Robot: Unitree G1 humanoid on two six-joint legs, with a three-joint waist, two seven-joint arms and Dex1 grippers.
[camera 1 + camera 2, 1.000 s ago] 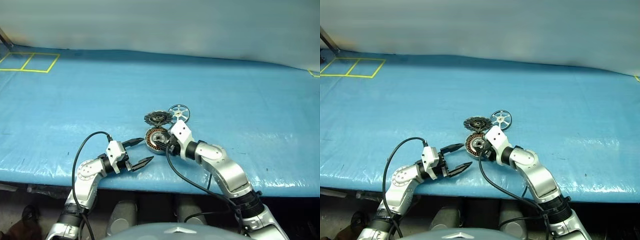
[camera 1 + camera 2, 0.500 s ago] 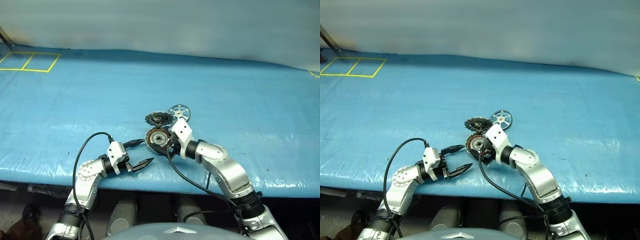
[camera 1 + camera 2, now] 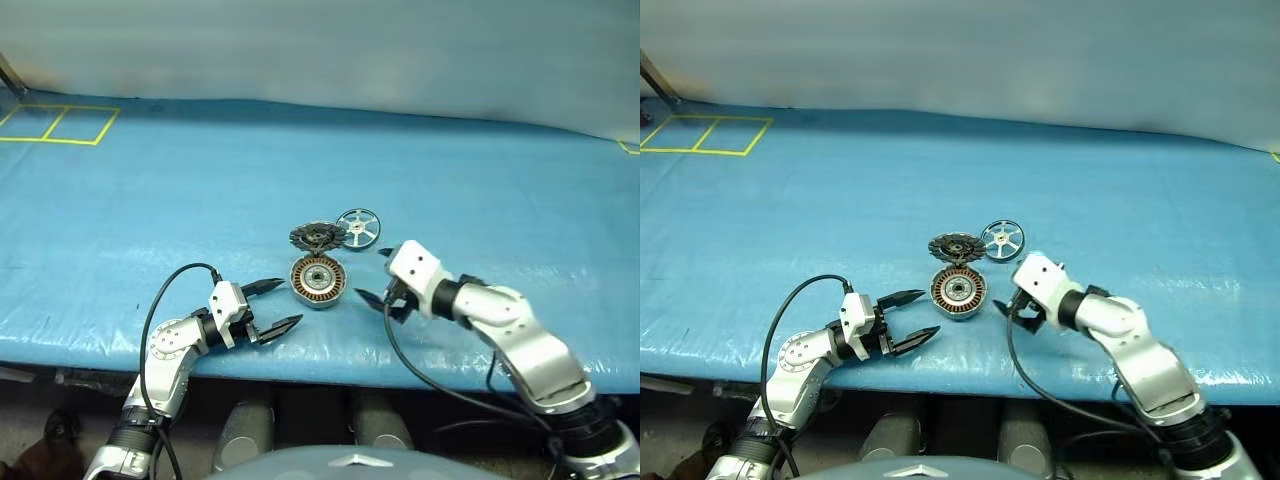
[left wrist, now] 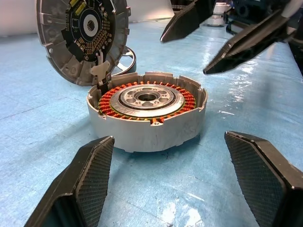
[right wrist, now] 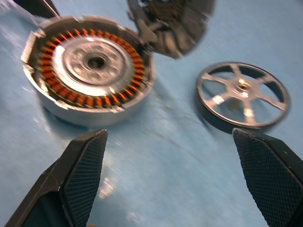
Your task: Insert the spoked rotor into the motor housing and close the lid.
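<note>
Lying on the desk: the motor housing sits flat on the blue desk near its front edge, copper windings up and its cavity open.
Lid: the lid stands tilted just beyond the housing, seemingly joined to its far rim by a small pale tab, dark ribbed face toward the robot.
Spoked rotor: the spoked rotor lies flat on the desk just right of the lid, apart from the housing and free of both grippers.
Left gripper: the left gripper hovers low just left of the housing, fingers spread wide, holding nothing.
Right gripper: the right gripper hangs just right of the housing and nearer than the rotor, fingers spread wide and empty.
Handling, rotor: likely light, rigid and slick metal; the thin rim lying flush on the desk gives little to bite. Best taken across the rim, or by a spoke through an open gap, kept level so the hub meets the housing's centre.
Handling, lid: stiff, probably heavier; push its top edge down over the housing.
Risk: the rotor may skid on the glossy sheet.
</note>
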